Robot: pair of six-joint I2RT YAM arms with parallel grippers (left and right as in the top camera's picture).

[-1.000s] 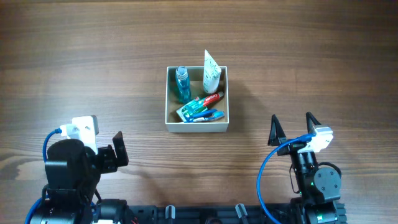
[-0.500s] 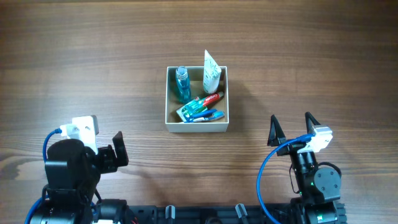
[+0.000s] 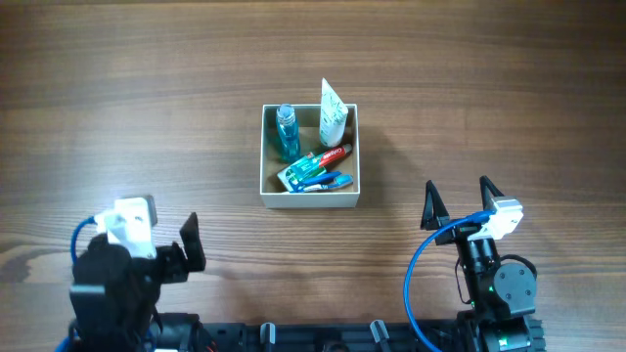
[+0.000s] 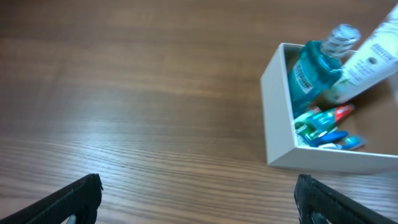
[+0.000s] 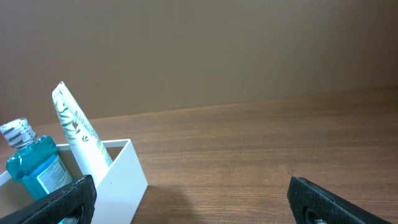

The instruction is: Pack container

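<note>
A wood-grain table point(image 3: 147, 98) is spreading across every view, and in the right wrist view a plain brown backdrop is rising behind its far edge; the container point(image 3: 309, 200) is sitting a little right of the table's middle, well ahead of both arms, its white walls square and upright and its tan inside showing between the things packed in it.

A blue bottle point(image 3: 286, 132) with a clear ribbed cap is standing in the far-left corner, carrying a pale label whose print is too small to read; a white tube point(image 3: 332, 110) printed with green leaves is leaning in the far-right corner and poking up past the rim, its small lettering not legible; a red-and-white tube point(image 3: 333, 154) is lying slantwise across the floor, its wording blurred; a blue-green packet point(image 3: 308, 174) is lying against the near wall.

Bare wood is lying on all four sides of the box, with wide room to the left and to the right.

The left gripper point(image 4: 198, 190) is hanging high near the table's near edge with its fingers spread wide and nothing between them; the right gripper point(image 3: 458, 196) is pointing away from the near edge, near the box's right-hand near corner but apart from it, its fingers likewise parted and holding nothing.
</note>
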